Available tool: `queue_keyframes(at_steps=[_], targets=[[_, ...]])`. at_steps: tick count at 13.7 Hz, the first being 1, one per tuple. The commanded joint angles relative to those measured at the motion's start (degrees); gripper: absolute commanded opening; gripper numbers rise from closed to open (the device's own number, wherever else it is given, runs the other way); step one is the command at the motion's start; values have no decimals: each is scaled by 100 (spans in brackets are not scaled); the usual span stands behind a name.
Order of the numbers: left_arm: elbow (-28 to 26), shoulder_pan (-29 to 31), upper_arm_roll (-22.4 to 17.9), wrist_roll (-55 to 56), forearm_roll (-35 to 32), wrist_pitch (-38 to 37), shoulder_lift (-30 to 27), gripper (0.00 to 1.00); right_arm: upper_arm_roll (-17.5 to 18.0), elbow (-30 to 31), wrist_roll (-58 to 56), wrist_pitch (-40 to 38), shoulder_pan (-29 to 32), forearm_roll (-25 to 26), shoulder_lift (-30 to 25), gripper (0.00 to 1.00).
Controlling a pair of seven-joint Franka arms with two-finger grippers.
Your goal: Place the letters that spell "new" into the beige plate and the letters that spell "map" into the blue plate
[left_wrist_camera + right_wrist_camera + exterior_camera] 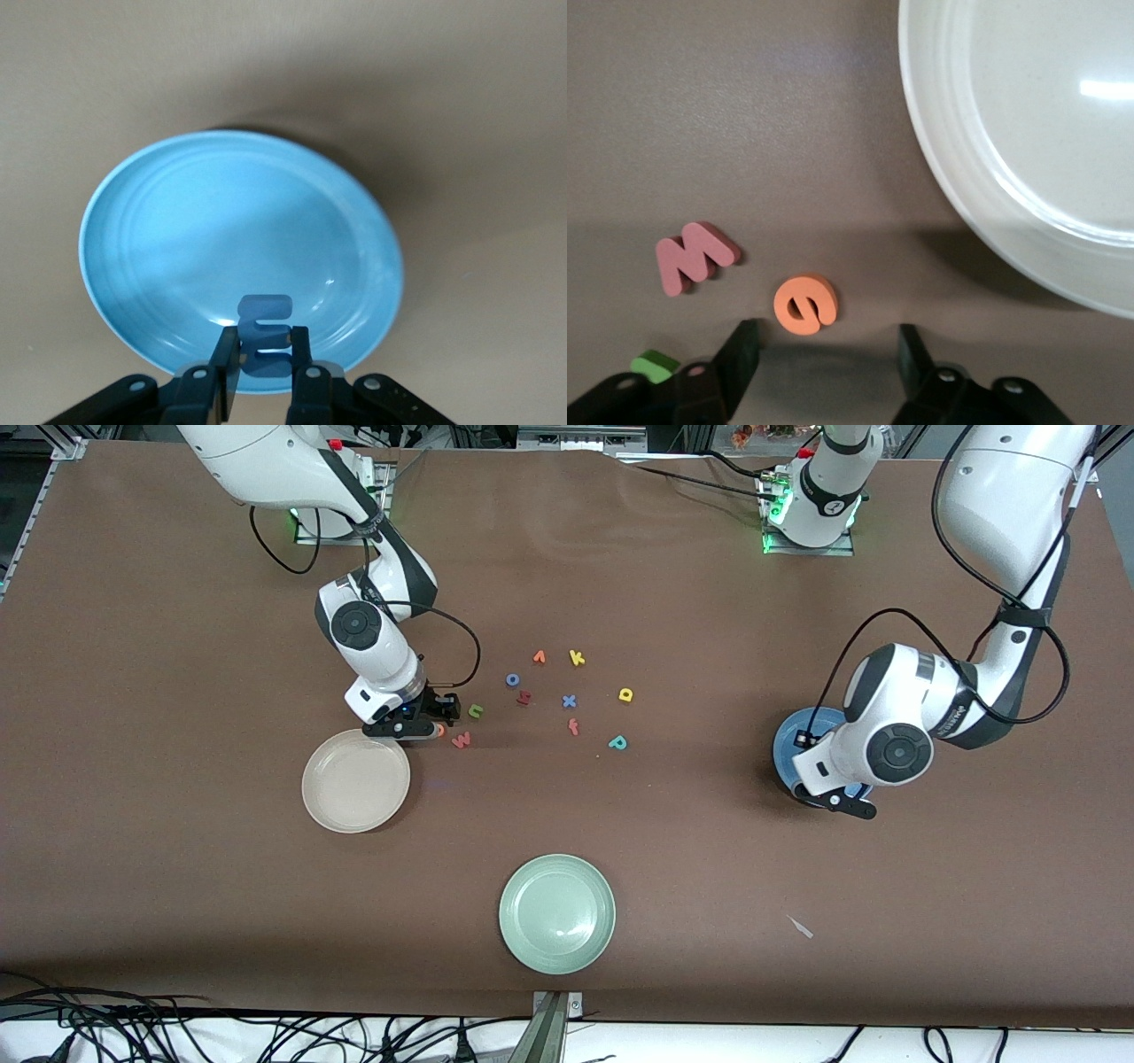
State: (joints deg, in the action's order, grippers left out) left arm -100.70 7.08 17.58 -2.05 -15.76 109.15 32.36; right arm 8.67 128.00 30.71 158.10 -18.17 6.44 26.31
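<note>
Risk first, operator: in the front view your right hand is down on the surface at the edge of the beige plate, with the orange e at its fingertips and the pinkish-red w and yellow-green n just beside it, so a skewed closing could flick the e away or drag a neighbour along. Your left hand hangs over the blue plate. In the left wrist view that hand is clenched on the blue m above the plate; released off-centre, I judge it could bounce over the rim. In the right wrist view the fingers stand partly open with nothing gripped, the e just ahead of the gap.
</note>
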Motion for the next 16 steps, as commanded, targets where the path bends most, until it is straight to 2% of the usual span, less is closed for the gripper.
queue_keyframes(at_steps=[1,2,4,8,10,11,13,15,16], targets=[[7,154,61,-384,-50,-16,130,93,-5,-214,14,36,-20,235,129,70],[33,145,70,-262,72,-51,96,100,-5,-241,-3,28,-20,244,172,70],[104,75,140,499,520,-52,26,100,-5,-390,-30,28,-28,331,278,70],[306,-302,518,2451,732,88,86,100,-5,-434,-12,36,-29,402,366,70],[210,-583,536,2945,925,491,78,100,-5,-417,-4,36,-29,411,366,62],[113,-706,544,3199,978,650,34,100,-5,-417,-4,36,-29,420,366,54],[-141,-900,824,3875,953,1009,16,100,-5,-390,23,36,-29,437,348,42],[-702,-901,1158,4378,891,1781,-141,100,-5,-364,14,36,-29,437,331,32],[-1009,-918,1255,4519,874,2116,-255,100,-5,-364,5,28,-29,437,313,31]])
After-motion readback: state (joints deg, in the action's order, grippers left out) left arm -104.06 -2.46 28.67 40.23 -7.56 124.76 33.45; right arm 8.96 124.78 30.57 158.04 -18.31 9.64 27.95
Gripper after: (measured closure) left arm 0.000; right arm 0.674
